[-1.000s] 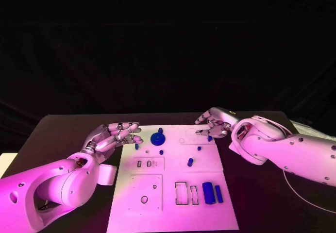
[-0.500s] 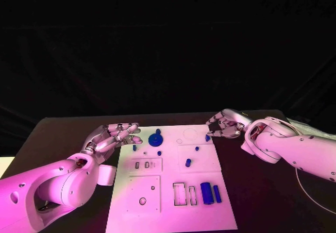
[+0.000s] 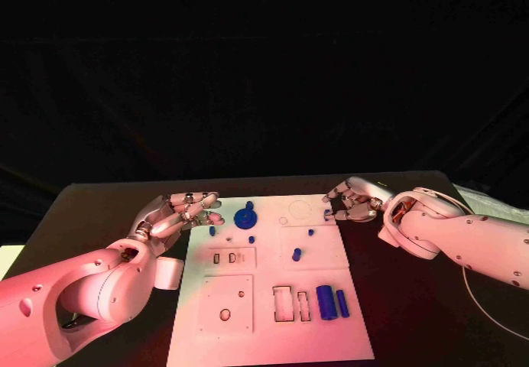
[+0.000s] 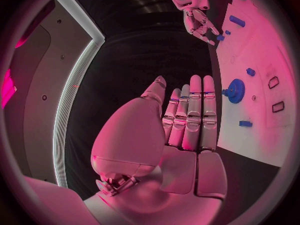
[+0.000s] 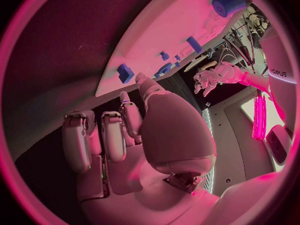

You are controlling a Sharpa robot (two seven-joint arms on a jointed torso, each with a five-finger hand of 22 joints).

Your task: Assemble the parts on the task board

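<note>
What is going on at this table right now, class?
A two-armed robot is working at a white task board dotted with small blue parts. Its right hand hangs at the board's far right corner, beside a small blue piece; whether it touches the piece is unclear. The left hand hovers open at the board's left edge, near the blue gear. Several slots look unfilled.

Dim scene under warm reddish light; the dark backdrop beyond each robot hand swallows detail. The task board between them catches most light, glaring slightly. Wrist views bend strongly at their rims, and a bright strip, perhaps a lamp, glows there.
</note>
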